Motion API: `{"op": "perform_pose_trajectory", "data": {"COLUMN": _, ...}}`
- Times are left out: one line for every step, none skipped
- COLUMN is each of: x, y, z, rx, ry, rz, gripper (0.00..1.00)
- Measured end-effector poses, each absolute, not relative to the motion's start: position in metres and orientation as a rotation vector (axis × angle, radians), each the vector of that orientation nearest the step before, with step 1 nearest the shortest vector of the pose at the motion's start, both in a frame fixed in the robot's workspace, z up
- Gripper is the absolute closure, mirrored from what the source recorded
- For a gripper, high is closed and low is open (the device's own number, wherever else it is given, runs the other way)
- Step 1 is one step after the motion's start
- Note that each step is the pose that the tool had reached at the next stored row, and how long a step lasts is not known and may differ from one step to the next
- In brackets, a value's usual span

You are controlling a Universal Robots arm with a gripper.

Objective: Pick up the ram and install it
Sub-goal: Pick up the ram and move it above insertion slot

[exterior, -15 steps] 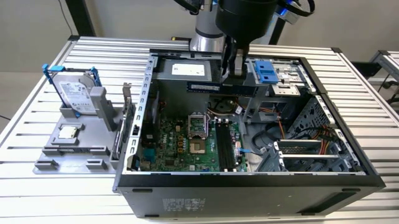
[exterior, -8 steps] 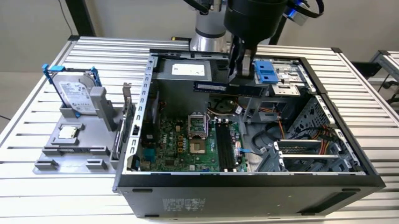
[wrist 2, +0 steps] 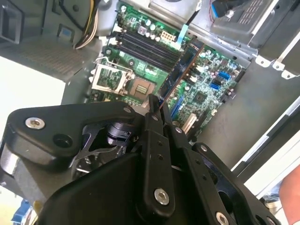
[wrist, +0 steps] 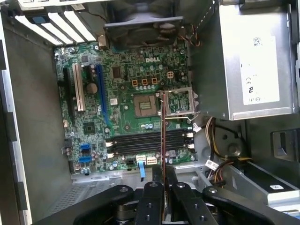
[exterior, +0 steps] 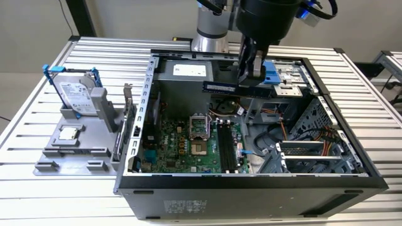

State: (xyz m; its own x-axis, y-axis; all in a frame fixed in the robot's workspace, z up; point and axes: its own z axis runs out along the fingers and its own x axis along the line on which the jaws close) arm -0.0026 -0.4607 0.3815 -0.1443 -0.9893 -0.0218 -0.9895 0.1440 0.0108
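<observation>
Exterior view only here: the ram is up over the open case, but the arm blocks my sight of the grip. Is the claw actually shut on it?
Observer: Yes. In the first wrist view the claw is shut on the ram, which is seen edge-on.
Operator: Are the memory slots free?
Observer: All four black slots lie empty in that view.
Operator: Is the ram lined up with them?
Observer: No. In that view its edge crosses them at roughly a right angle.
</observation>
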Motion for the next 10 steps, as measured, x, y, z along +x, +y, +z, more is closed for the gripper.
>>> {"op": "perform_pose_trajectory", "data": {"x": -0.001, "y": -0.461, "z": 0.381, "rx": -2.045, "ry": 2.372, "rz": 0.035, "gripper": 1.00}}
{"op": "perform_pose_trajectory", "data": {"x": 0.001, "y": -0.461, "z": 0.381, "rx": -2.042, "ry": 2.375, "rz": 0.035, "gripper": 1.00}}
{"op": "perform_pose_trajectory", "data": {"x": 0.003, "y": -0.461, "z": 0.381, "rx": -2.039, "ry": 2.377, "rz": 0.035, "gripper": 1.00}}
{"op": "perform_pose_trajectory", "data": {"x": 0.005, "y": -0.461, "z": 0.381, "rx": -2.036, "ry": 2.380, "rz": 0.035, "gripper": 1.00}}
{"op": "perform_pose_trajectory", "data": {"x": 0.008, "y": -0.461, "z": 0.381, "rx": -2.033, "ry": 2.383, "rz": 0.035, "gripper": 1.00}}
{"op": "perform_pose_trajectory", "data": {"x": 0.010, "y": -0.461, "z": 0.381, "rx": -2.030, "ry": 2.385, "rz": 0.035, "gripper": 1.00}}
{"op": "perform_pose_trajectory", "data": {"x": 0.012, "y": -0.461, "z": 0.381, "rx": -2.027, "ry": 2.388, "rz": 0.035, "gripper": 1.00}}
{"op": "perform_pose_trajectory", "data": {"x": 0.014, "y": -0.461, "z": 0.381, "rx": -2.024, "ry": 2.390, "rz": 0.035, "gripper": 1.00}}
{"op": "perform_pose_trajectory", "data": {"x": 0.017, "y": -0.461, "z": 0.381, "rx": -2.021, "ry": 2.393, "rz": 0.035, "gripper": 1.00}}
{"op": "perform_pose_trajectory", "data": {"x": 0.019, "y": -0.461, "z": 0.381, "rx": -2.018, "ry": 2.395, "rz": 0.034, "gripper": 1.00}}
